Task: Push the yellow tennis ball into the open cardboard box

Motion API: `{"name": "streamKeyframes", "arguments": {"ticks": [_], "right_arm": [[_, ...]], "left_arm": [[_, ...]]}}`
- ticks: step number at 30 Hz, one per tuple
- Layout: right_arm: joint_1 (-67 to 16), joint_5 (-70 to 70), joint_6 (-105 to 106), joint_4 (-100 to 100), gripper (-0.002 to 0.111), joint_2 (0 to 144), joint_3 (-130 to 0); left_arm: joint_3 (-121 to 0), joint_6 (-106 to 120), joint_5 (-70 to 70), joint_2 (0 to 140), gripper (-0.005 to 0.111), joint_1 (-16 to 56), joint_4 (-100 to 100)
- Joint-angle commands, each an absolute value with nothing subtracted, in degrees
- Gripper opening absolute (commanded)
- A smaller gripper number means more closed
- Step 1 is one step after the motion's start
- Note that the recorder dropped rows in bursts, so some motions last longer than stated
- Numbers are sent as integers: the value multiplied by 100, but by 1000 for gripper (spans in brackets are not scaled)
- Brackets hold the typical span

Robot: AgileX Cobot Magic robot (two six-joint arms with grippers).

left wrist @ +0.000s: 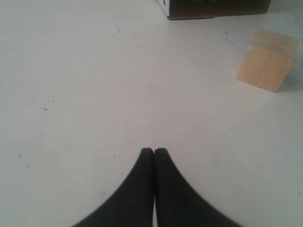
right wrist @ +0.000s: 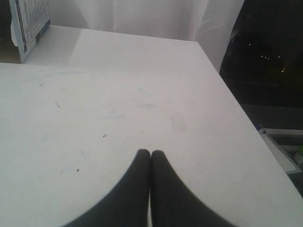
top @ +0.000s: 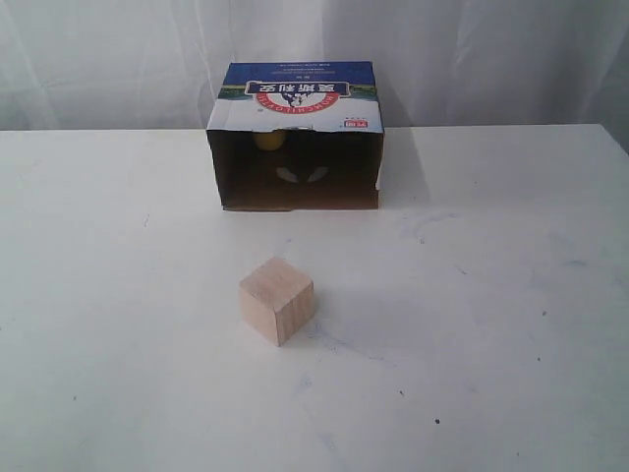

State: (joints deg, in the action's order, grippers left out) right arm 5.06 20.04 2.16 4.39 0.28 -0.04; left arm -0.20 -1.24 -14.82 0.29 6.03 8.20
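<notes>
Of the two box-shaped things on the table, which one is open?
The cardboard box at the back: its dark inside shows, with the yellow tennis ball in it. The wooden cube in front shows only closed faces.

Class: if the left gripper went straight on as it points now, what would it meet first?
The left gripper faces bare table, then roughly the box corner, though it may pass beside it. The cube lies aside.

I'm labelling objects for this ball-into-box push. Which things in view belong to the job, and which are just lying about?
Belongs to the job:
- yellow tennis ball, showing inside the box's dark opening
- open cardboard box

Just lying about:
- wooden cube, in front of the box and apart from it
</notes>
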Motion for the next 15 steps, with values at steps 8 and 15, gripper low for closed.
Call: {"name": "streamKeyframes", "arguments": {"ticks": [8, 15], "right_arm": [[551, 2015, 272, 436, 0, 0, 0], [551, 2015, 272, 436, 0, 0, 0]], "left_arm": [[0, -124, -1463, 0, 0, 625, 898], [0, -124, -1476, 0, 0, 243, 898]]}}
